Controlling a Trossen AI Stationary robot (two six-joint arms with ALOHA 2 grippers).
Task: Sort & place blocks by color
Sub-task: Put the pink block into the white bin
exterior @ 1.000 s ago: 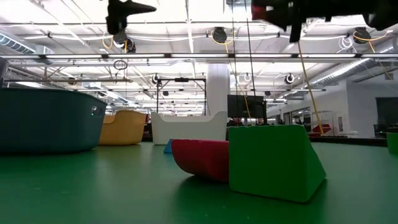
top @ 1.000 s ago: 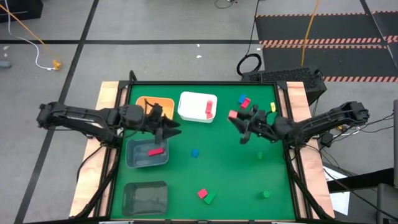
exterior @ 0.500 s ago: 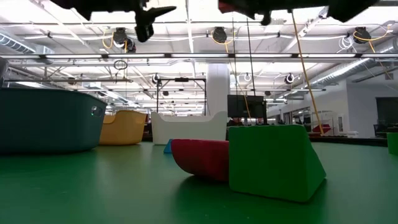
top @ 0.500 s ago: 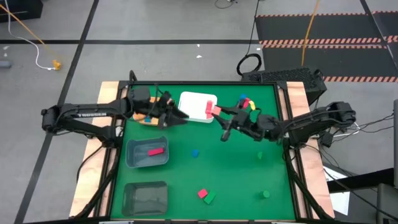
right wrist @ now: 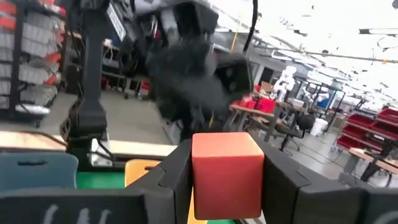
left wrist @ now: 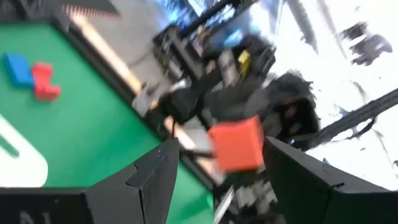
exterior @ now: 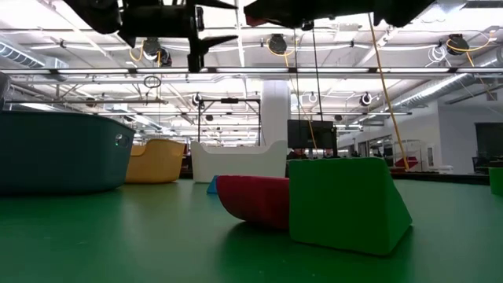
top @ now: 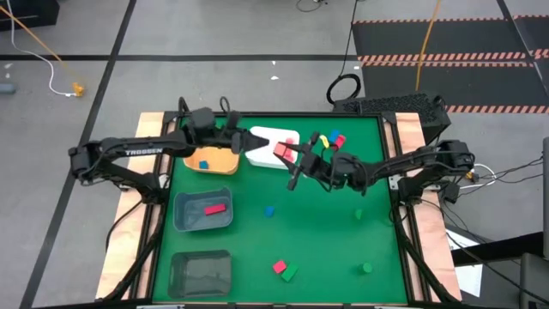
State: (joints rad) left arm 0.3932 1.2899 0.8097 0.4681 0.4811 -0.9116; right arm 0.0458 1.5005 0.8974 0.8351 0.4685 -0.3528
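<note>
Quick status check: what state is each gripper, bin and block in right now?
Right gripper: shut on red cube, raised over the white bin.
Left gripper: open, empty, over the white bin's rim.
Orange bin: holds a blue block.
Upper grey bin: holds a red bar.
Lower grey bin: no block visible inside.
Green block: on the mat, touching a red block.

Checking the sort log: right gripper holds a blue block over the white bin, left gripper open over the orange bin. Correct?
Not quite: the block in the right gripper is red, not blue, as the right wrist view shows. It is over the white bin; the left gripper is open near the orange bin.
</note>
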